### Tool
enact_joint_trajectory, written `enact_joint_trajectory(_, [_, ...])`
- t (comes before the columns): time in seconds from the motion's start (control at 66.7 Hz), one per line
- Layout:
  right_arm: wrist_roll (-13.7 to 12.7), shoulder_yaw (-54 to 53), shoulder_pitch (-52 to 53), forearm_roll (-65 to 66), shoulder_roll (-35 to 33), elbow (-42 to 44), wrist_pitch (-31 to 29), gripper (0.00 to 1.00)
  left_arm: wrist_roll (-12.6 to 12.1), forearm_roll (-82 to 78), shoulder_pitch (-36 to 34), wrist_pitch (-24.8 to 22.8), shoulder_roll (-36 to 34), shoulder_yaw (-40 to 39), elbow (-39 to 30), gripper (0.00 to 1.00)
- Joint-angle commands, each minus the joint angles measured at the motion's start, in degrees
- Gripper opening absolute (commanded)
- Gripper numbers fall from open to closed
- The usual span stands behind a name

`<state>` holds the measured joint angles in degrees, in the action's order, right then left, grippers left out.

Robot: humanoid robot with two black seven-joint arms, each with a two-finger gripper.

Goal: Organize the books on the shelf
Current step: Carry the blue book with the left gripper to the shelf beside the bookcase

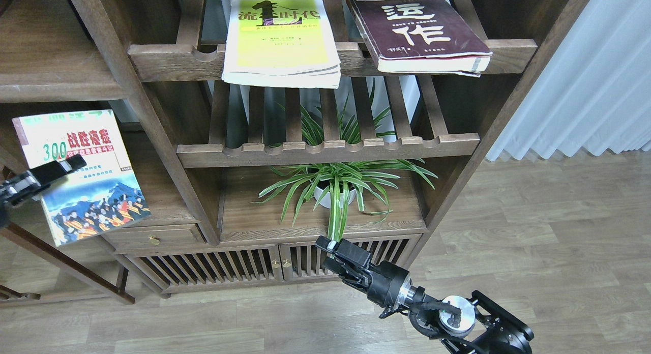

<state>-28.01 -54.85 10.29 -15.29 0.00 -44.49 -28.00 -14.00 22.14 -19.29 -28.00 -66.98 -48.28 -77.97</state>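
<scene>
Your left gripper comes in from the left edge and is clamped on the white "300" book, one black finger lying across its cover just below the title. That book is held tilted, cover facing you, in front of the solid dark-brown board shelf at the left side of the wooden unit, above the small drawer with the brass knob. Your right gripper sits low in the middle of the view, in front of the slatted cabinet doors, holding nothing; its fingers point up and left toward the leaves, but from this angle you cannot tell whether they are open or closed. The yellow-green book lies flat on the upper slatted rack, its lower edge hanging over the notched front rail. The thick maroon book lies just to the right of it on the same rack, turned slightly and also overhanging the rail, apart from the yellow-green one. A spider plant in a white pot stands on the board below the lower slatted rack, its leaves reaching up through the slats.
</scene>
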Motion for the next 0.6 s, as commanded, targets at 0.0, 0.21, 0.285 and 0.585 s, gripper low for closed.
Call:
enact_joint_trajectory(0.0, [0.01, -0.09, 0.08, 0.00, 0.00, 0.10, 0.00, 0.99, 0.03, 0.10, 0.04, 0.00, -3.42, -1.03, -1.30, 0.01])
enact_joint_trajectory(0.21, [0.01, -0.17, 0.08, 0.00, 0.00, 0.10, 0.00, 0.99, 0.29, 0.27, -0.40, 0.00, -8.87, -6.12, -1.74, 0.01])
enact_joint_trajectory(0.285, [0.01, -0.17, 0.08, 0.00, 0.00, 0.19, 0.00, 0.99, 0.21, 0.27, -0.84, 0.00, -9.75, -7.62, -1.74, 0.01])
enact_joint_trajectory(0.585, [0.01, -0.17, 0.17, 0.00, 0.00, 0.19, 0.00, 0.99, -0.58, -0.08, -8.57, 0.00, -10.28, -7.27, 0.63, 0.00])
